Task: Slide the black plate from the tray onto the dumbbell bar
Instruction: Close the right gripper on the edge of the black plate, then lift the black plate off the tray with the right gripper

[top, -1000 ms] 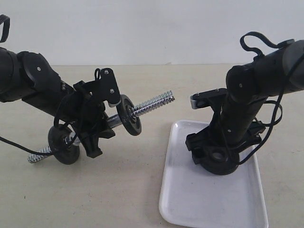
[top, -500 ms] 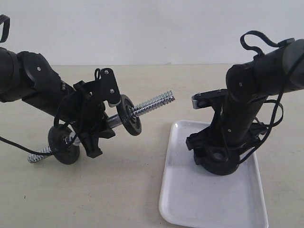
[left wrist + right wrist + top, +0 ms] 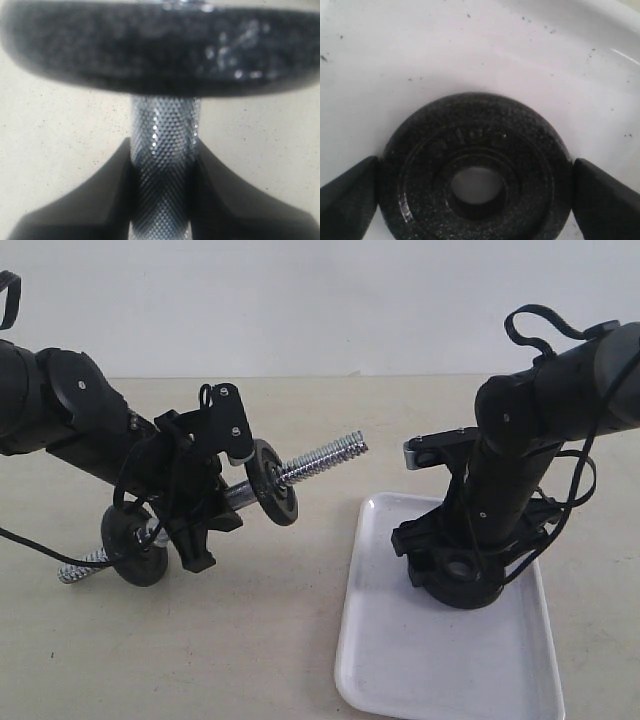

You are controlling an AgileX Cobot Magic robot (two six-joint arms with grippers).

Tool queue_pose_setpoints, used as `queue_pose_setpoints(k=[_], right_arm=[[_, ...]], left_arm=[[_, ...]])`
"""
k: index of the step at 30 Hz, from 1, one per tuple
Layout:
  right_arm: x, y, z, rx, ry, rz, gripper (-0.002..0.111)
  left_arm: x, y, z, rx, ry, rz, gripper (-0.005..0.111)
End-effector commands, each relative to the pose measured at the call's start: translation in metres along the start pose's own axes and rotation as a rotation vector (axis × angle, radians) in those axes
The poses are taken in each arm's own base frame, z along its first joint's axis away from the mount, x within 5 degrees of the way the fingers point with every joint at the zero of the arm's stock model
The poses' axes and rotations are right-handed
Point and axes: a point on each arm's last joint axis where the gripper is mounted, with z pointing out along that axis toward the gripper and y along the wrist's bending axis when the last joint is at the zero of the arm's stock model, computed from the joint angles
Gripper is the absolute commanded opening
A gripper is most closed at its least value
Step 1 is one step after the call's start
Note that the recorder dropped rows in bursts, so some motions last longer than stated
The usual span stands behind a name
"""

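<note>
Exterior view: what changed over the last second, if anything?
The right tool closed slightly onto the small round black cast-iron plate, fingers against both edges. Plate still flat on the glossy white tray; left tool still clamps the chrome knurled dumbbell bar.

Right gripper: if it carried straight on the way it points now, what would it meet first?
The white tray. The right gripper points down at the tray's floor, with the black plate lying flat between its fingers, which seem to press the plate's rim. The fingertips would probably touch the tray almost at once, though the remaining gap is hard to judge.
</note>
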Motion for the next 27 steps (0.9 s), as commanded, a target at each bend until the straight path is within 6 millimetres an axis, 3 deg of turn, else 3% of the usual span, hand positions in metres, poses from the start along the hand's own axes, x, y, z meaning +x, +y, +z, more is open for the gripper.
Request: queue_pose_setpoints(k=[1,8,14,18,21,27], right_arm=[[0.012,-0.001,0.018,0.0,0.094,-0.013,0.0],[-0.004,0.007,0.011,-0.08,0.009,-0.092,0.0],[-0.031,0.007,-0.014,-0.216,-0.016,-0.115,0.0],[-0.047,-0.008,-0.033,-0.28,-0.033,-0.125,0.0],[-0.06,-0.036,-0.051,-0.33,-0.049,-0.104,0.0],[-0.063,-0.061,-0.071,-0.593,-0.112,-0.099,0.0]], left_arm=[[-0.018,0.016,-0.025,-0.124,-0.092,-0.036,0.004],[-0.018,0.015,-0.025,-0.119,-0.091,-0.035,0.004],[-0.018,0.015,-0.025,-0.119,-0.091,-0.035,0.004],[-0.018,0.015,-0.025,-0.119,-0.091,-0.035,0.004],[-0.018,0.015,-0.026,-0.121,-0.093,-0.035,0.004],[-0.021,0.016,-0.034,-0.137,-0.108,-0.019,0.004]])
